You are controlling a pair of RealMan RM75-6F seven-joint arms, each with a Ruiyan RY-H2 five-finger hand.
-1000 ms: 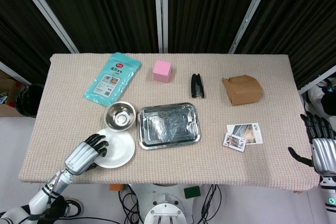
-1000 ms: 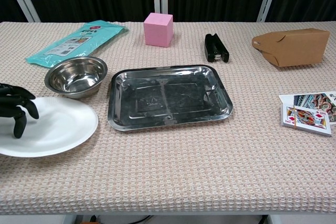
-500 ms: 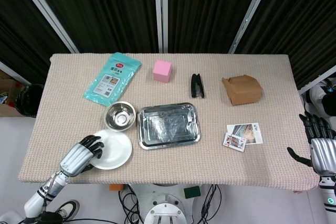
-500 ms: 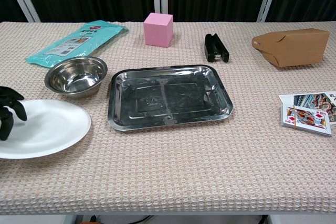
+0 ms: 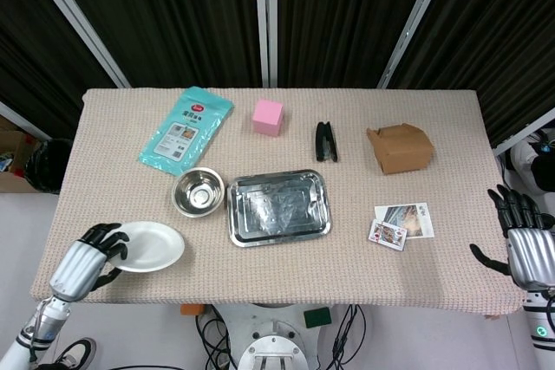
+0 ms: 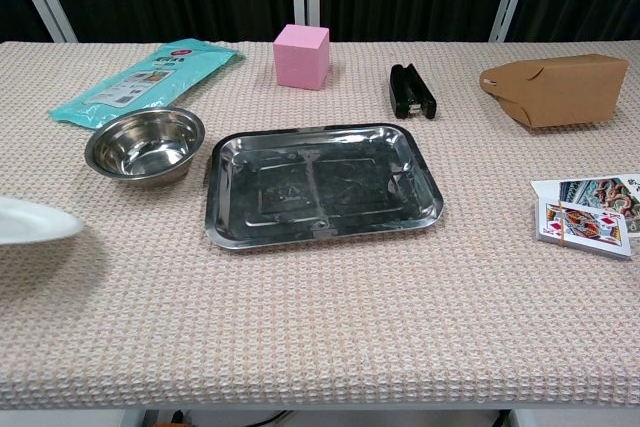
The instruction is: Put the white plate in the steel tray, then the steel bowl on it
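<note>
- The white plate (image 5: 150, 246) sits at the near left corner of the table (image 5: 286, 266), its outer edge out toward the table's edge, and in the chest view it appears to be lifted, with a shadow under it.
- The left hand (image 5: 85, 262) has the plate's outer rim, fingers curled over the top; I judge this a rim grip taken over the table top.
- The steel bowl (image 5: 197, 191) stands just beyond the plate, apart from it and just left of the steel tray (image 5: 278, 207), so the plate must pass in front of or over the bowl to reach the tray.
- The tray lies bare in the middle of the table, ready for the plate.
- The right hand (image 5: 523, 247) waits off the table's right edge, fingers spread, holding nothing.
</note>
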